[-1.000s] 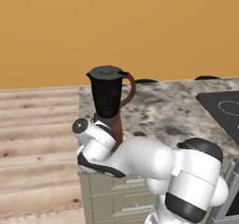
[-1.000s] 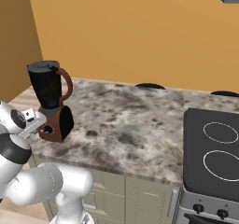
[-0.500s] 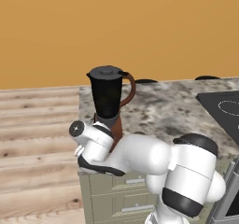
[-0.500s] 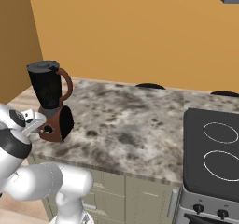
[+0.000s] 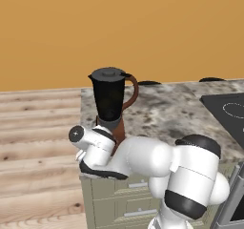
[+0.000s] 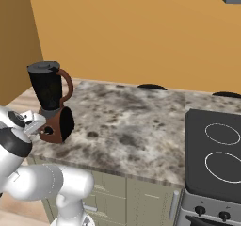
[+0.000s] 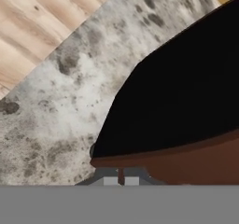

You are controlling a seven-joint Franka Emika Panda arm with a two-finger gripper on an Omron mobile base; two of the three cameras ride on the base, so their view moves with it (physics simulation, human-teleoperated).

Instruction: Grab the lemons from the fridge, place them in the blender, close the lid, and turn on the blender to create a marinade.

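The blender (image 5: 109, 99) stands at the left end of the counter, a black jar on a brown base, with the dark lid (image 5: 110, 73) sitting on the jar's top. From the other side the blender (image 6: 47, 91) shows its round black knob (image 6: 47, 131) on the base. My gripper (image 6: 41, 126) is low against that base, right at the knob, fingers close together. In the hand view the gripper (image 7: 121, 180) presses up to the brown base (image 7: 196, 162) under the black jar. The lemons and the fridge are out of view.
The speckled stone counter (image 6: 122, 126) stretches right to a black stovetop (image 6: 221, 149) with ring burners. Drawers (image 5: 128, 199) sit below the counter's front edge. Wooden floor (image 5: 38, 128) lies to the left, an orange wall behind.
My hand has edged slightly left and down beside the blender's base. The blender and its lid have not moved.
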